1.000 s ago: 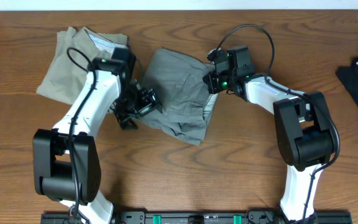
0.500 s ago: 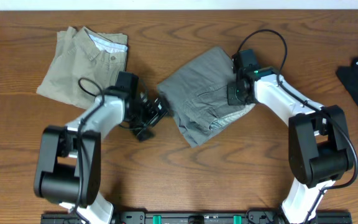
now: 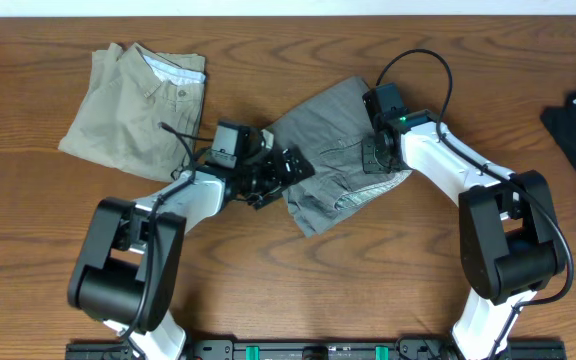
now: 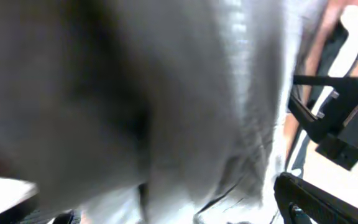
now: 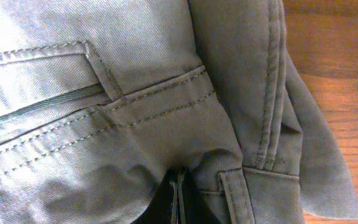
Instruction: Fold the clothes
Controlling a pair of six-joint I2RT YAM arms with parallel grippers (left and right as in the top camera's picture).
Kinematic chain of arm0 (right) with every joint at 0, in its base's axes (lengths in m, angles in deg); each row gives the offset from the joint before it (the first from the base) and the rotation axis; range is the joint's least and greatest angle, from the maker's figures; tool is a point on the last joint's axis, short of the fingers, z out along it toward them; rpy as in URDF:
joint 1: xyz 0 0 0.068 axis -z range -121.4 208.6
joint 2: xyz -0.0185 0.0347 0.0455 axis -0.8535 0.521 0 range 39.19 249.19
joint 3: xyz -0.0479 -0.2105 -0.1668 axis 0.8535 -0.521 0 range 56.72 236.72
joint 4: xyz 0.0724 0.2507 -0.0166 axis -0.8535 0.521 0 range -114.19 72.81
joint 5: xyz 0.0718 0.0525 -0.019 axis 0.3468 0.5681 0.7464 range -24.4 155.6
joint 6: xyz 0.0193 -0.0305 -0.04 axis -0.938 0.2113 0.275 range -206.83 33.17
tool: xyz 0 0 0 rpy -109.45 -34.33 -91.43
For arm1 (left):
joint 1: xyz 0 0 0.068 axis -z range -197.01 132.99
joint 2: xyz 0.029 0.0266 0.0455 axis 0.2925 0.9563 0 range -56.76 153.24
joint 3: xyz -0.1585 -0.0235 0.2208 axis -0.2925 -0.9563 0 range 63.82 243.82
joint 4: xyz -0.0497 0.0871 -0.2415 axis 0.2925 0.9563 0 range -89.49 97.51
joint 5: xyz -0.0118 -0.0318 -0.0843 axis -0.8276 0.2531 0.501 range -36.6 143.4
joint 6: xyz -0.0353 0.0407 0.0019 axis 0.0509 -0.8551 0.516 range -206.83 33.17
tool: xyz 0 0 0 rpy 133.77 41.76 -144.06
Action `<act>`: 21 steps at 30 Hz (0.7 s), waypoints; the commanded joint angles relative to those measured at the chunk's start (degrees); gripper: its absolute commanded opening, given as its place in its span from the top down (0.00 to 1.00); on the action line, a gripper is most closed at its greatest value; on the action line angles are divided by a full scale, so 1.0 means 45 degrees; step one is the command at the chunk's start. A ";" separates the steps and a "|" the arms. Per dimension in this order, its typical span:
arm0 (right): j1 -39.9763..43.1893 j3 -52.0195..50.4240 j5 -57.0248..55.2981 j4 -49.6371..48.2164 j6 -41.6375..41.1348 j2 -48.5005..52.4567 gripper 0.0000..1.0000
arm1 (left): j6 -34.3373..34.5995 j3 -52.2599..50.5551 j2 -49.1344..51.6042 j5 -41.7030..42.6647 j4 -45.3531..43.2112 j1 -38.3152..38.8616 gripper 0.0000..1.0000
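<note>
— Grey shorts [image 3: 328, 135] sit mid-table [image 3: 268, 290], rumpled and only loosely doubled. The khaki pair [image 3: 133, 105] lies apart, toward 10 o'clock. What's the step?

— Squaring the grey pair up for a fold, I'd judge. The left gripper [image 3: 286, 170] is at their 8 o'clock edge and the right gripper [image 3: 376, 155] is on their 3 o'clock side.

— Jaws?

— The left is wide open, the right shut. The left wrist view is blurred cloth right against the lens. The right wrist view shows seams, a belt loop [image 5: 238, 193] and the dark tips of both closed fingers on top of the fabric.

— Which way do they point?

— The bundle is nearly as broad as long. The long axis seems to run from 11 to 5 o'clock. Pale lining shows at the 5 o'clock end, so the waist is probably there, with the hems toward 11.

— How to do it well?

— Take hold of a single edge, not a bunched wad. Both arms should draw apart across the axis until the wrinkles are out. Then lift low and lay one half squarely over the other, with waistband and hems lined up. Twill this stiff should keep a crease once pressed.
</note>
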 commanded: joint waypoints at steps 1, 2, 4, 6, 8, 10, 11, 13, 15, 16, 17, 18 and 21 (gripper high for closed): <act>-0.0185 -0.0214 -0.0223 0.0146 0.0359 -0.0126 0.99 | 0.0024 -0.0117 0.0981 -0.0321 -0.0704 0.0282 0.02; -0.0204 -0.0214 -0.0223 0.0141 0.0423 -0.0126 0.99 | 0.0102 -0.0117 0.1112 -0.0321 -0.1175 0.0359 0.02; -0.0233 -0.0214 -0.0223 0.0146 0.0432 -0.0126 0.99 | 0.0296 -0.0117 0.1277 -0.0321 -0.1943 0.0539 0.02; -0.0238 -0.0214 -0.0219 0.0146 0.0481 -0.0126 0.99 | 0.0491 -0.0117 0.1282 -0.0321 -0.2137 0.0704 0.15; -0.0233 -0.0214 -0.0219 0.0151 0.0646 -0.0126 0.99 | 0.0486 -0.0117 0.1282 -0.0325 -0.2191 0.0826 0.44; -0.0233 -0.0214 -0.0228 0.0180 0.0763 -0.0131 0.99 | 0.0068 -0.0107 0.1282 -0.0321 -0.2336 0.0831 0.71; -0.0228 -0.0214 -0.0223 0.0185 0.0758 -0.0160 0.99 | -0.0481 -0.0092 0.1277 -0.0306 -0.2404 0.0831 0.80; -0.0194 -0.0209 -0.0228 0.0359 0.0748 -0.0340 0.99 | -0.1613 0.0000 0.1219 -0.0015 -0.2356 0.0797 0.92; -0.0180 -0.0209 -0.0277 0.0612 0.0753 -0.0709 0.99 | -0.2176 0.0165 0.1127 0.0539 -0.2356 0.0714 0.94; -0.0170 -0.0209 -0.0335 0.0772 0.0763 -0.1035 0.99 | -0.2312 0.0277 0.1059 0.0865 -0.2356 0.0636 0.94; -0.0141 -0.0209 -0.0442 0.0923 0.0767 -0.1438 0.99 | -0.2302 0.0418 0.0957 0.1214 -0.2365 0.0500 0.94; -0.0126 -0.0209 -0.0515 0.1064 0.0889 -0.1923 0.99 | -0.2302 0.0578 0.0850 0.1579 -0.2375 0.0355 0.94; 0.0015 -0.0209 -0.0563 0.1370 0.1151 -0.3546 0.99 | -0.2132 0.1360 0.0374 0.2769 -0.2511 -0.0340 0.94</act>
